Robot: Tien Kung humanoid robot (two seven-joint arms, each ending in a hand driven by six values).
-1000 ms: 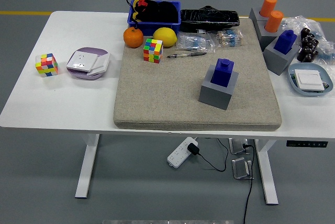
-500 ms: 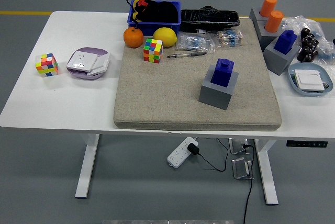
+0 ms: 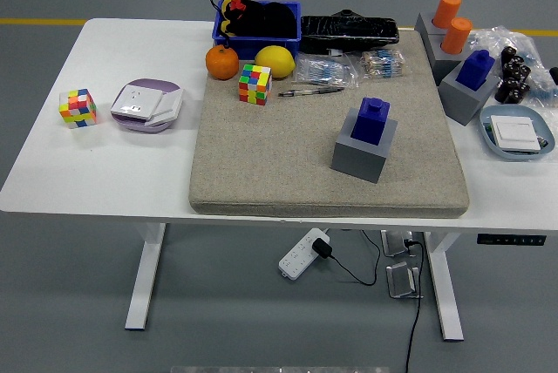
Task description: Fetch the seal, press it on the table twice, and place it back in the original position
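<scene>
Currently no robot hand visible; blue seal (image 3: 375, 120) upright in grey holder (image 3: 364, 152) on mat (image 3: 261, 164).

A: Far edge of the mat (image 3: 261, 172), we've got a blue bin (image 3: 258, 35) stuffed with dark things, a black bag (image 3: 349, 30) lying right beside it.

B: And in front of the bin, an orange (image 3: 221, 62) and a lemon (image 3: 275, 60), with a cube (image 3: 255, 84) just before them on the mat.

A: Pen (image 3: 310, 91) to the cube's right, clear packets (image 3: 349, 68) behind it.

B: Out left on the bare worktop (image 3: 96, 164), a second cube (image 3: 77, 108) beside a purple dish (image 3: 146, 106) holding white pieces.

A: Far right, a grey-blue tray (image 3: 516, 134) with a white block, black bits (image 3: 516, 77) behind it.

B: Power strip (image 3: 302, 254) down on the floor.
</scene>
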